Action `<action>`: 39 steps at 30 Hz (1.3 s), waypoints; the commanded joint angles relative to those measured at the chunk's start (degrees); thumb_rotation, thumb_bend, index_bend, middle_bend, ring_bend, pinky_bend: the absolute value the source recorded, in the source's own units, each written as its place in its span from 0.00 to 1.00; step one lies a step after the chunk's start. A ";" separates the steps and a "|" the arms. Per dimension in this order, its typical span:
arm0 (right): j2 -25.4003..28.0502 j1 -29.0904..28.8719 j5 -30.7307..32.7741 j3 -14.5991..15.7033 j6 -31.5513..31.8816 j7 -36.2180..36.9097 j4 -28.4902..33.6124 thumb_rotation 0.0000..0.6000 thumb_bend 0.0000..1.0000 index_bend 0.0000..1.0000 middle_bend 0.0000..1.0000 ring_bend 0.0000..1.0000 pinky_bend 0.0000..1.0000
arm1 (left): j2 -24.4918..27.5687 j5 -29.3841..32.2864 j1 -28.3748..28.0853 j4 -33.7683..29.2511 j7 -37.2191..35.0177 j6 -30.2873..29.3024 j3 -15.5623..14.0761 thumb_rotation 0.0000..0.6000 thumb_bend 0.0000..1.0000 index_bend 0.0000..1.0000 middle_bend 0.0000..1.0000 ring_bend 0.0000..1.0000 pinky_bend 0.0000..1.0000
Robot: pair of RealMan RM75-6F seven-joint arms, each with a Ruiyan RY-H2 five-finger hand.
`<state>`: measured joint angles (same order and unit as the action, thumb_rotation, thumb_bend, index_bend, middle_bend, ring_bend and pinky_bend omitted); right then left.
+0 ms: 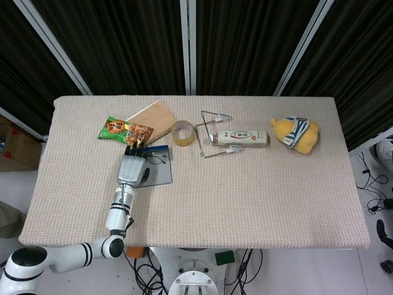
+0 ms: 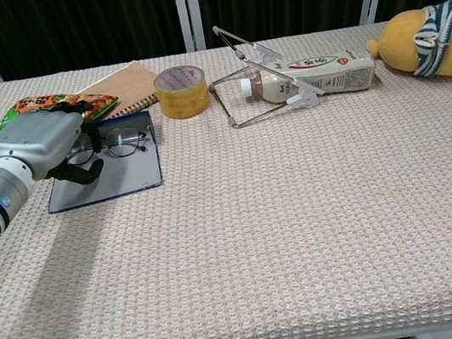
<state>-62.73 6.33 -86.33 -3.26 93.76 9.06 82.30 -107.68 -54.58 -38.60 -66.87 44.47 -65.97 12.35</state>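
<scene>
My left hand [image 1: 131, 169] [image 2: 44, 143] lies low over the left end of a grey, blue-edged pad [image 2: 119, 174] [image 1: 161, 174]. A pair of thin-framed glasses [image 2: 128, 140] [image 1: 158, 160] rests on that pad. The hand's fingers curl down around the left lens with the thumb below it. Whether they grip the frame is unclear. The glasses still lie flat. My right hand shows in neither view.
Behind the pad lie a green-and-orange snack packet [image 2: 37, 105] [image 1: 123, 130], a brown notebook [image 2: 131, 83] and a tape roll [image 2: 182, 90]. Further right are a bottle [image 2: 323, 77] in a wire stand [image 1: 206, 133] and a yellow plush toy [image 2: 432, 32].
</scene>
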 commanded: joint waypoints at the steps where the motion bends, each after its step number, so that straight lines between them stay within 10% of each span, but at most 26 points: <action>1: -0.01 -0.14 0.02 0.00 -0.25 -0.15 0.08 1.00 0.48 0.00 0.00 0.00 0.00 | -0.74 0.81 -0.68 1.89 1.45 0.28 0.44 0.69 0.42 0.38 0.00 0.00 0.13; 15: 0.12 -0.21 -0.05 -0.05 -0.20 -0.51 0.39 1.00 0.48 0.00 0.00 0.00 0.00 | 1.74 -1.61 1.40 -4.61 -0.79 -3.03 0.03 0.70 0.41 0.31 0.00 0.00 0.13; 26: -0.22 -0.30 -0.48 0.06 -0.04 -0.52 0.27 1.00 0.48 0.00 0.00 0.00 0.00 | 7.63 -2.74 4.90 -18.11 2.39 -4.95 -5.11 0.41 0.32 0.33 0.00 0.00 0.13; 39: -0.06 -0.22 -0.34 0.07 -0.01 -0.96 0.51 1.00 0.48 0.00 0.00 0.00 0.00 | 5.62 -2.92 5.47 -15.44 3.95 -4.56 -7.32 0.28 0.31 0.28 0.00 0.00 0.13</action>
<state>-62.79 6.11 -86.66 -3.18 93.75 8.10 82.81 -101.77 -57.51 -33.17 -82.61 48.44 -70.49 5.00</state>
